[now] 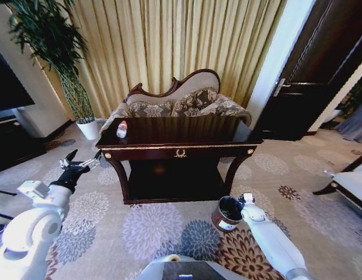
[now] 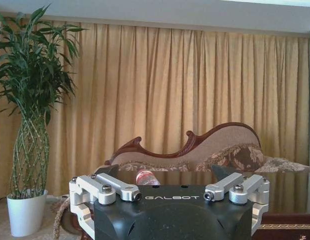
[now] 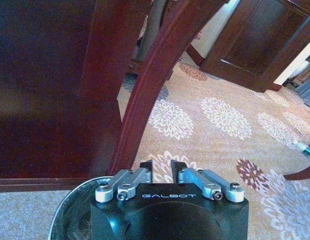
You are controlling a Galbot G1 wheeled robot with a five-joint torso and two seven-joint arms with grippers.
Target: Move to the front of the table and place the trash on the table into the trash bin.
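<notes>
We face a sitting room with long gold curtains (image 1: 187, 41), a flower-patterned carpet (image 1: 152, 227), a carved sofa (image 1: 181, 102) and a potted bamboo plant (image 1: 64, 64) in the left corner. In the head view the dark console table (image 1: 228, 135) stands square before us, the small clear red-capped bottle (image 1: 122, 129) lying on its side near the table's left end, close to the front edge. Our left gripper (image 1: 76, 162) hangs off the table's left front corner, higher than the tabletop, fingers spread and empty. The trash bin (image 1: 228, 213) sits on the carpet by the right front leg, and our right gripper (image 1: 244, 201) is at its rim; there we cannot tell how its fingers stand. In the left wrist view the curtains and sofa back rise beyond the glossy tabletop, and the bottle (image 2: 146, 177) lies straight ahead between the spread fingers (image 2: 120, 190), well apart from them. To reach it cleanly we judge the left hand is already above the gold-trimmed edge and can go forward, keeping the bottle centred so that neither finger knocks it. In the right wrist view the curved table leg (image 3: 155, 80) crosses over the carpet, the bin's shiny rim (image 3: 70, 200) shows beneath the hand, and the right gripper's fingers (image 3: 146, 170) stand a little apart with nothing between them.
</notes>
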